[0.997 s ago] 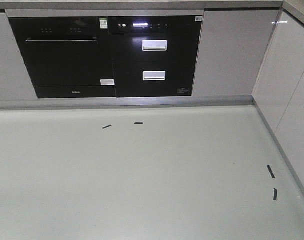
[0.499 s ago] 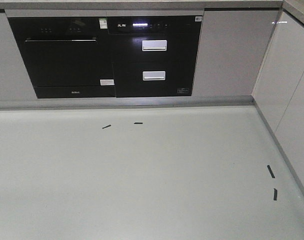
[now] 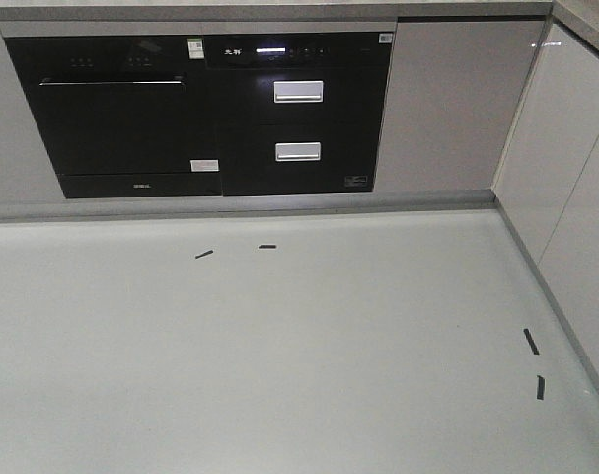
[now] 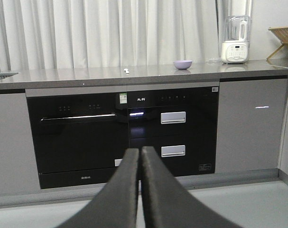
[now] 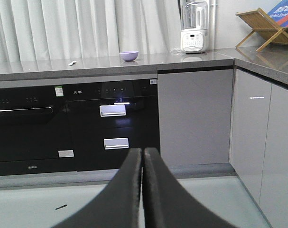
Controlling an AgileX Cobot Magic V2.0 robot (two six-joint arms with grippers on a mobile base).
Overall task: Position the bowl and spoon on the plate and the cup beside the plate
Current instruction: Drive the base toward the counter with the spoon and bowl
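Left wrist-mounted view: left jaws pressed together; bowl (image 4: 182,64) and spoon (image 4: 126,71) sit apart on the grey surface (image 4: 63,75)

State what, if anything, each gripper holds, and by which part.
Nothing. The left gripper and right gripper have their jaws shut together, empty; the bowl sits on the far counter.

Left hand (image 4: 140,154) closed and empty, right hand (image 5: 143,153) closed and empty
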